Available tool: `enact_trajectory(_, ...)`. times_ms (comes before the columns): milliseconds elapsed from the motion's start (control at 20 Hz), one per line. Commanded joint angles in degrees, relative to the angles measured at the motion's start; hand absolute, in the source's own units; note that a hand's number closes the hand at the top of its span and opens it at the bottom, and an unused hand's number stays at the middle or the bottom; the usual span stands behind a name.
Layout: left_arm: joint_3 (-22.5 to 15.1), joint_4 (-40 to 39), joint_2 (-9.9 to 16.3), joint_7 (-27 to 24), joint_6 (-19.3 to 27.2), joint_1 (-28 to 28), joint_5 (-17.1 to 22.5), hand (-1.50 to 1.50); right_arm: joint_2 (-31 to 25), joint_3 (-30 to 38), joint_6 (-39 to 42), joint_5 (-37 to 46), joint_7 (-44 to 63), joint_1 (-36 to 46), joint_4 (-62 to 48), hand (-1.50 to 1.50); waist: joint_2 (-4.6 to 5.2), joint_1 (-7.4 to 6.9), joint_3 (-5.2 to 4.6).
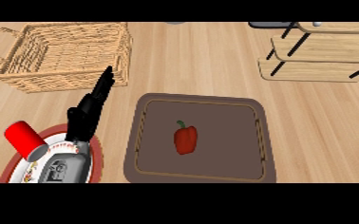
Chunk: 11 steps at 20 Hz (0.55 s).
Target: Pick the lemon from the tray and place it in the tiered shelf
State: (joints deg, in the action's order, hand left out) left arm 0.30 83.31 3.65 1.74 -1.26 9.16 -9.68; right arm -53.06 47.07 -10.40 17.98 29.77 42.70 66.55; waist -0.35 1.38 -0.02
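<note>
Pre-grasp: my left hand [89, 109] fingers straight, empty; tray [140, 161] at 3 o'clock holds red pepper [186, 140], no lemon; reach next.

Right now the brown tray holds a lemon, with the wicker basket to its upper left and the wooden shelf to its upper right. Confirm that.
Not quite. The head view shows a red pepper lying on the brown tray, not a lemon; no lemon is visible anywhere. The rest stands: the wicker basket sits to its upper left and the wooden shelf to its upper right.
</note>
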Motion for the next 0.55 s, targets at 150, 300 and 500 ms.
enact_trajectory(150, 1.11, -0.2, 1.16, 0.35, -0.28, 0.6, 0.21, 0.0, -7.88, 13.03, 15.85, -8.29, -0.45, -15.78, -1.28, -1.5, 0.02, 0.59, 0.06)
enact_trajectory(300, 2.16, 0.7, 1.94, 0.16, -1.15, 0.16, 1.48, 0.0, -10.69, 18.15, 23.04, -9.57, -3.73, -23.34, -1.64, -1.5, -0.1, 1.13, 0.07)
enact_trajectory(500, 0.94, 2.44, 1.15, 0.28, -0.42, -1.85, 0.54, 0.0, -12.98, 29.27, 30.36, -14.69, -10.21, -29.89, -9.61, -1.5, -0.05, 0.64, 0.12)
